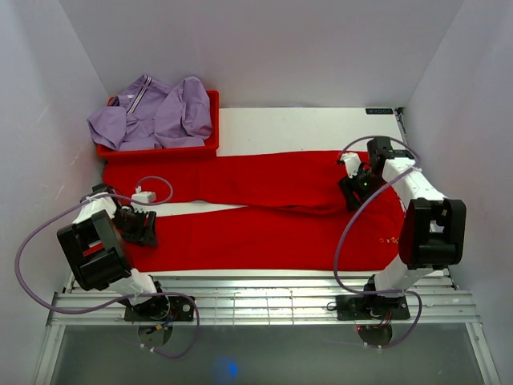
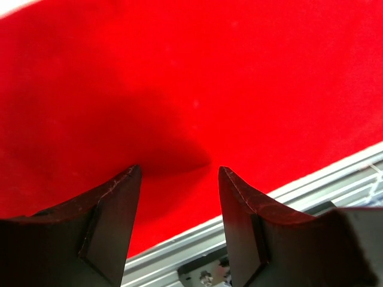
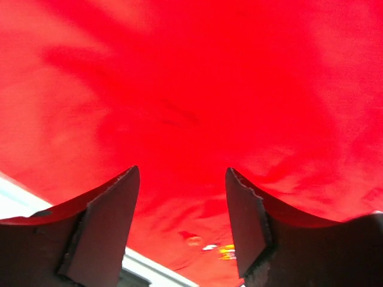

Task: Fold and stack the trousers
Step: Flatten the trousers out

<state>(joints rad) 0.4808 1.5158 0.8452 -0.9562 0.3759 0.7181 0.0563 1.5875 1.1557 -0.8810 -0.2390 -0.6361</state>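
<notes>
**Tabletop** (image 1: 304,128): white, and carries all the items below.

**Trousers** (image 1: 264,237): red, spread flat. They start just in front of the bin (image 1: 215,149) and run well to its right.
- Risk: the legs lie parted, with a strip of tabletop showing between them on the bin side. A pinch that takes only the top layer, or lifts one end before the other, would likely skew the fold or drag the cloth. The far hem sits close to the bin and may snag its rim.
- Heading: the long axis runs crosswise, left to right. The waist is at the end away from the bin and the hems point toward the bin side.

**Bin**: red, at the far left, and holds a purple garment (image 1: 156,116).

**Right pincer** (image 3: 182,173): well right of the bin, over the far leg near the seat. Its jaws are apart and hold nothing.

**Left pincer** (image 2: 176,173): in front of the bin, at the near leg's hem end. Its jaws are apart and hold nothing.
</notes>
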